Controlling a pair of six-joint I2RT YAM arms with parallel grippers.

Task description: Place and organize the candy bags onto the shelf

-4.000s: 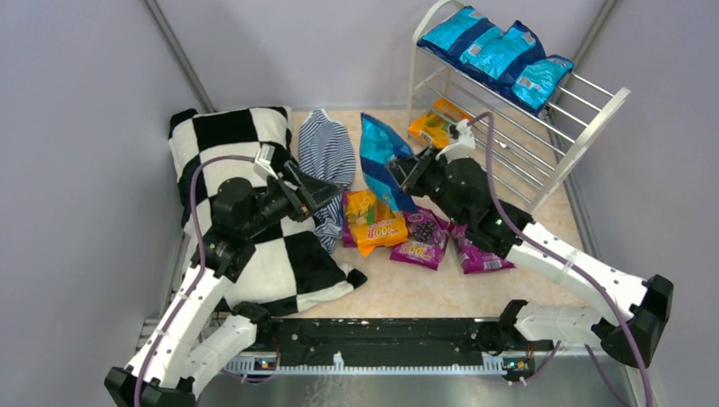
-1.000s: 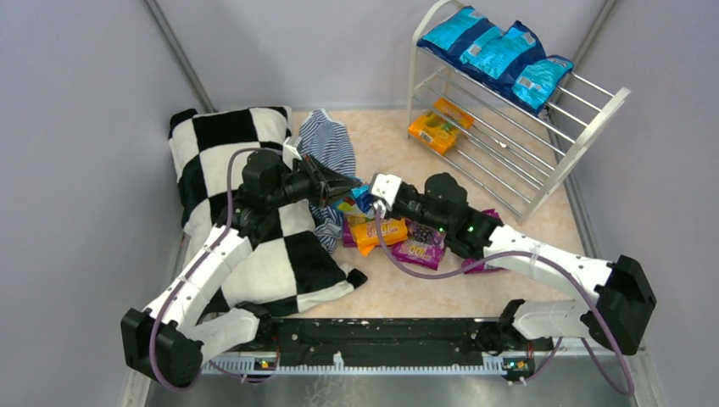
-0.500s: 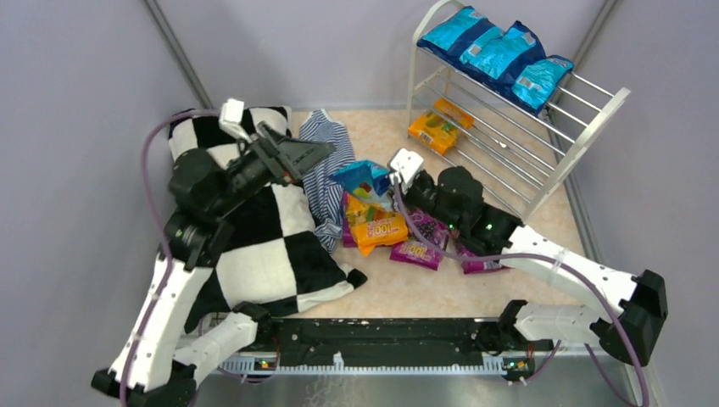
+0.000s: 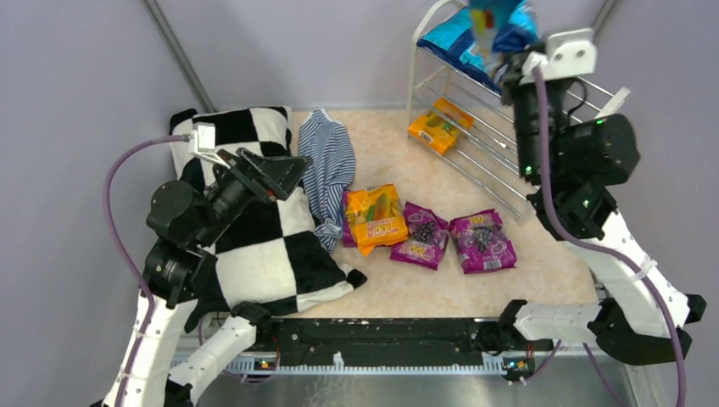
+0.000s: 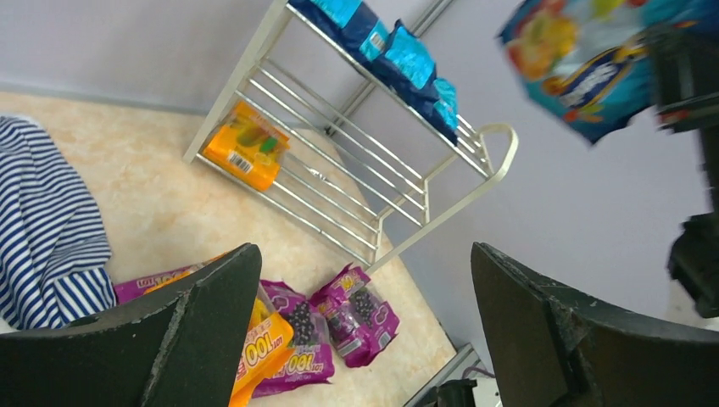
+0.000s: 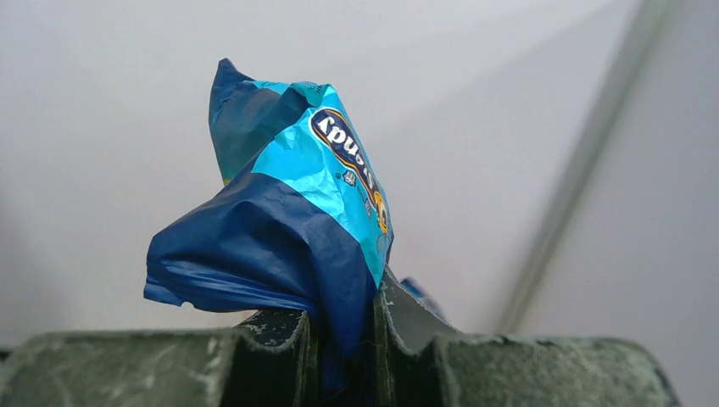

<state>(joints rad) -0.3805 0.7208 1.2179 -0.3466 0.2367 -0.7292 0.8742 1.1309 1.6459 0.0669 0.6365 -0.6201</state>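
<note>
The black-and-white checkered pillow [image 4: 254,246] fills the left side of the table, under the left arm. The white shelf [image 5: 356,195] stands at the far right corner. Several blue candy bags [image 5: 407,59] lie on its top tier and one orange bag [image 4: 437,127] lies on its lowest tier. A blue-and-white striped cloth [image 4: 326,165] lies crumpled just beside the pillow's right edge.

The right gripper [image 6: 343,326] is raised high above the shelf's top tier. Its fingers are clamped on the lower edge of a blue held bag [image 6: 288,220], which stands up crumpled above them. The left gripper [image 5: 365,254] hovers over the pillow with its fingers spread wide and nothing between them.

In the middle of the table lie an orange floor bag [image 4: 377,219] and two purple bags [image 4: 421,237] [image 4: 483,242] in a row. The orange one overlaps another purple pouch beside the cloth.
</note>
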